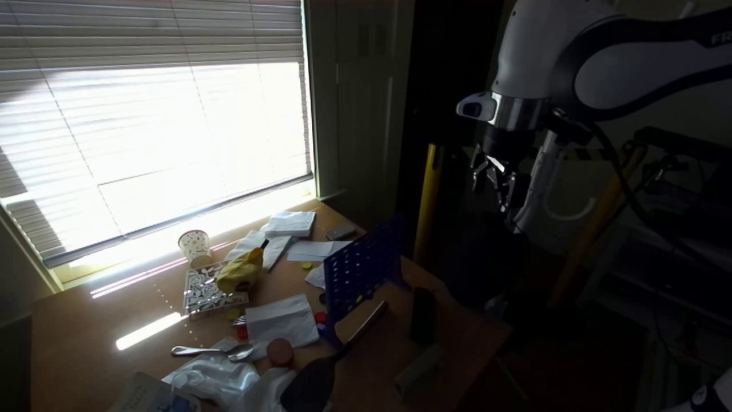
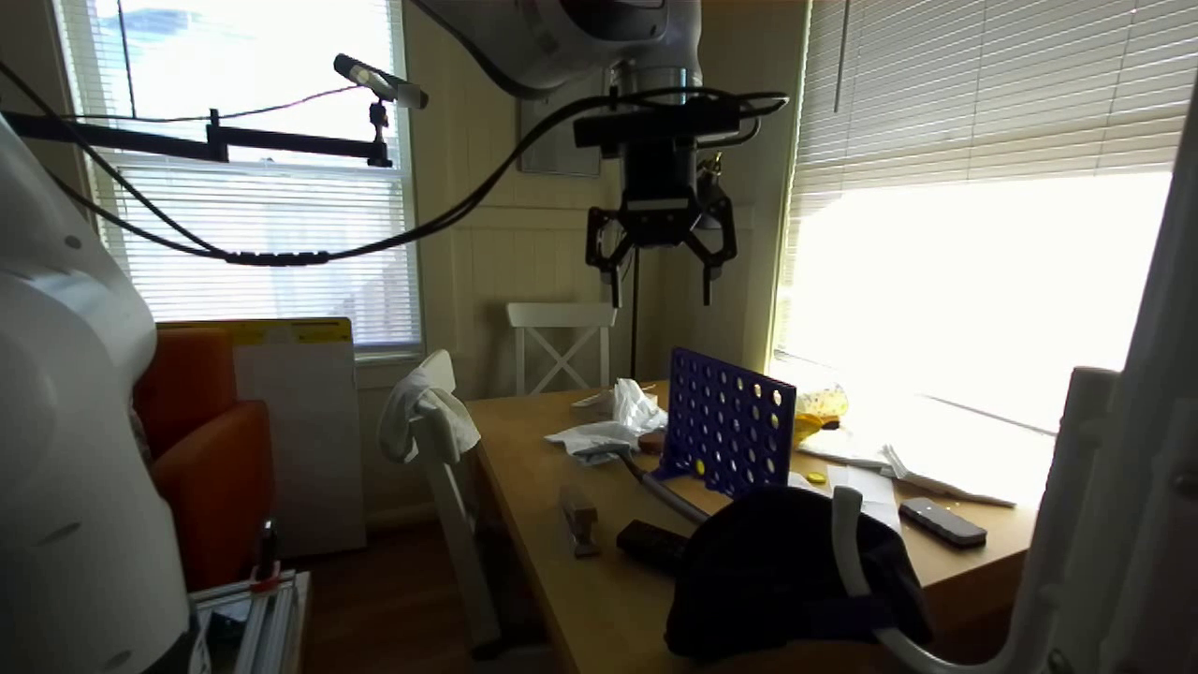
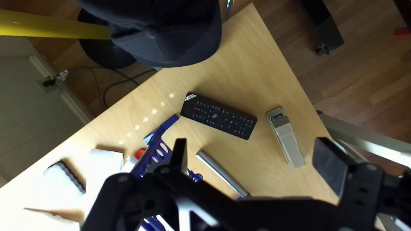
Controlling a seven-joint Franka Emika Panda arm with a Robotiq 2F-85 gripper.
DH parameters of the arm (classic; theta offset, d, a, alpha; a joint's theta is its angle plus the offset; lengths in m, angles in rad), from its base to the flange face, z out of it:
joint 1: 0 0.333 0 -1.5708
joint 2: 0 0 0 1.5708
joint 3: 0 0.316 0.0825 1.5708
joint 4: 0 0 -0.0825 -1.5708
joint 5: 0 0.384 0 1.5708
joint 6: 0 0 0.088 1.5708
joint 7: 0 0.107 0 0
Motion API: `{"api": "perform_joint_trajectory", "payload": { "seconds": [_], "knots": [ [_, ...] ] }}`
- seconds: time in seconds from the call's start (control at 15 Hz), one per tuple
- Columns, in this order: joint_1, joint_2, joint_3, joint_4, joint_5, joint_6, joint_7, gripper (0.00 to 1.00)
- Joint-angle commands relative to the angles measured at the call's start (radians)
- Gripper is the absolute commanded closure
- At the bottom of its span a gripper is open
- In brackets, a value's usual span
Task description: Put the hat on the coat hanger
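The hat (image 2: 767, 571) is a dark, almost black cap. In an exterior view it hangs at the curved white hook of the coat hanger (image 2: 1090, 524), and a dark band of it crosses the hook. In the wrist view the hat (image 3: 173, 35) is at the top, beyond the table corner. In an exterior view the hat (image 1: 480, 257) is a dim dark shape below the white pole of the coat hanger (image 1: 543, 171). My gripper (image 2: 662, 292) is open and empty, above the table and apart from the hat. Its spread fingers (image 3: 252, 150) also show in the wrist view.
The blue game grid (image 2: 725, 421) stands upright on the table (image 3: 244, 67). A black remote (image 3: 218, 115), a stapler (image 3: 285, 138) and a ladle handle (image 3: 221, 173) lie below the gripper. A yellow pole (image 1: 429, 200) stands beyond the table edge. A white chair (image 2: 440, 440) stands alongside.
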Motion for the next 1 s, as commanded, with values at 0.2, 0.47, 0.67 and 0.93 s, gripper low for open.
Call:
{"api": "perform_joint_trajectory", "payload": {
  "seconds": [0.2,0.47,0.67,0.93],
  "knots": [
    [0.004,0.031,0.0,-0.02,-0.005,0.055,-0.005,0.0],
    [0.013,0.07,0.008,-0.074,-0.036,0.166,-0.073,0.0],
    [0.008,0.12,0.023,-0.108,-0.087,0.243,-0.125,0.26],
    [-0.006,0.19,0.034,-0.137,-0.194,0.314,-0.143,0.55]
  ]
}}
